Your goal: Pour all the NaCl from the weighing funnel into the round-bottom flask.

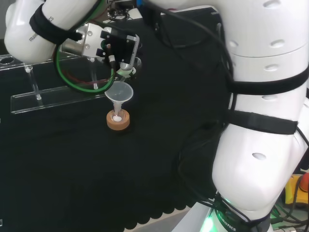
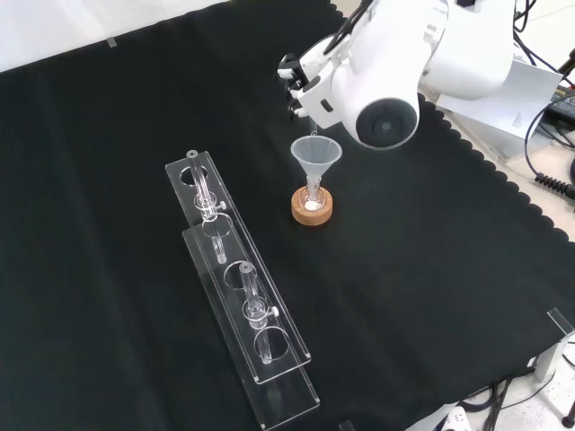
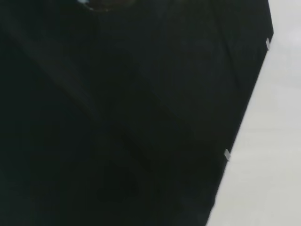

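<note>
A round-bottom flask sits in a cork ring near the middle of the black cloth. White powder lies in its bottom. A clear plastic funnel stands in its neck. My hand hovers just above that funnel with its fingers curled. A small clear piece, faint against the cloth, reaches down from the fingers toward the funnel's rim; it looks like the weighing funnel, tipped downward.
Two long clear acrylic racks with holes and small glass pieces lie left of the flask in the front view. The arm's white link with its grey cap stands right beside the hand. In the wrist view the cloth's edge meets pale floor.
</note>
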Available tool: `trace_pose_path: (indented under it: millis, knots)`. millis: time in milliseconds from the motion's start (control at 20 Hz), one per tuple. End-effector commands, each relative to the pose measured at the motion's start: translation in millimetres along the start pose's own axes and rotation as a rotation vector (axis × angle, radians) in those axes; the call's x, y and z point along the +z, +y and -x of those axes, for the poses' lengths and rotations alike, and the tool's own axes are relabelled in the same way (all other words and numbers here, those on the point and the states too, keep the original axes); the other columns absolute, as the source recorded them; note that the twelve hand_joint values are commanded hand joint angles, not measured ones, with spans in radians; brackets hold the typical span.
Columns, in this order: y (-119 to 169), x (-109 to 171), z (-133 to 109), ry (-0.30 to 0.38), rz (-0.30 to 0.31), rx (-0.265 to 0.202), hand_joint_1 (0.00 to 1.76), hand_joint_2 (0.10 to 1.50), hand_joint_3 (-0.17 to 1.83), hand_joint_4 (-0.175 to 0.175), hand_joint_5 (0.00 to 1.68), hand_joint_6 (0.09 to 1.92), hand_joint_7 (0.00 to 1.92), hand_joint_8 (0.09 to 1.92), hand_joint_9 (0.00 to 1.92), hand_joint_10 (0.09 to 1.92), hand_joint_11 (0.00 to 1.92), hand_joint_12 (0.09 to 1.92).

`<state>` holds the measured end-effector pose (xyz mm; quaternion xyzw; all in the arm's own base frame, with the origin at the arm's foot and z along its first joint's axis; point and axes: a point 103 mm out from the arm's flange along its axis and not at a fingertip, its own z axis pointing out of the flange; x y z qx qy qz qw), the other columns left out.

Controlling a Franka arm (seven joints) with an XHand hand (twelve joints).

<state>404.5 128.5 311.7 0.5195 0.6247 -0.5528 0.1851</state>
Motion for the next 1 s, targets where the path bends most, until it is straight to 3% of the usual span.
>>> trace_pose_path:
  millis: [50,450,600,1000]
  knots:
    - [2,26,15,0.225,0.103,-0.045,1.09,1.11,-0.17,0.17,1.17,0.73,1.32,0.36,1.47,0.09,1.03,0.89]
    - [14,55,26,0.39,0.164,-0.061,1.09,1.11,-0.17,0.167,1.17,0.73,1.33,0.36,1.47,0.09,1.03,0.89]
    - [17,66,27,0.444,0.214,-0.074,1.09,1.11,-0.17,0.167,1.17,0.73,1.33,0.36,1.47,0.09,1.03,0.89]
    - [34,93,22,0.541,0.224,-0.078,1.09,1.11,-0.17,0.163,1.17,0.73,1.33,0.36,1.47,0.09,1.04,0.89]
